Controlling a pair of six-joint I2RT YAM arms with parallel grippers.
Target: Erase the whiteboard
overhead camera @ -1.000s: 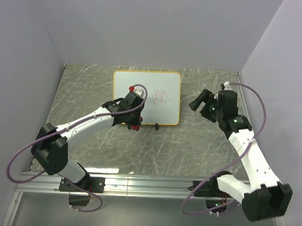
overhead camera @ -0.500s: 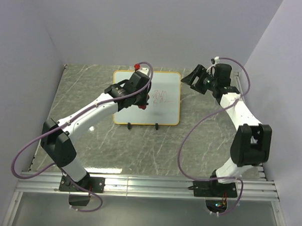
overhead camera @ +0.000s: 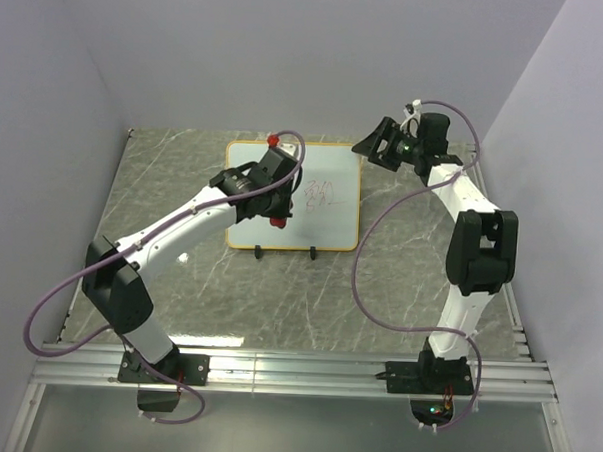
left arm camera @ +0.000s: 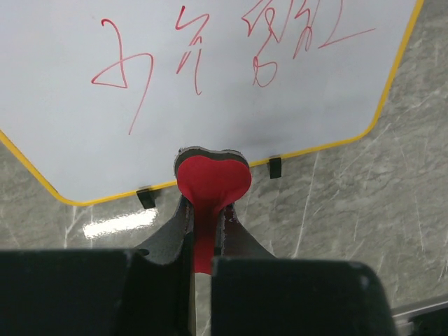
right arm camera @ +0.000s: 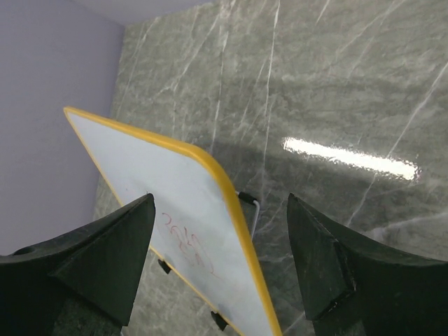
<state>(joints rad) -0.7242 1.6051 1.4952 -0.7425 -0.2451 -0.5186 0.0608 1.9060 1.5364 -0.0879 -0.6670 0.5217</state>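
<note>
The whiteboard [overhead camera: 336,167] stands on the grey marble table, white with a yellow-orange rim and red writing [overhead camera: 321,195] right of its middle. My left gripper [overhead camera: 279,215] is shut on the red eraser [left arm camera: 212,180], which it holds over the board just left of the writing. In the left wrist view the eraser's head sits at the board's [left arm camera: 210,70] clipped edge, below the red marks. My right gripper [overhead camera: 371,149] is open and empty at the board's far right corner. In the right wrist view the board's rim [right arm camera: 231,210] lies between the two fingers.
Two black clips [left arm camera: 145,198] sit on the board's near edge. A wire stand [right arm camera: 253,210] shows behind the board. Lilac walls close the table on the left, back and right. A metal rail [overhead camera: 295,371] runs along the near edge.
My left gripper carried the eraser from the board's near edge up onto the board beside the writing. My right arm swung back and left to the board's far right corner, still open.
</note>
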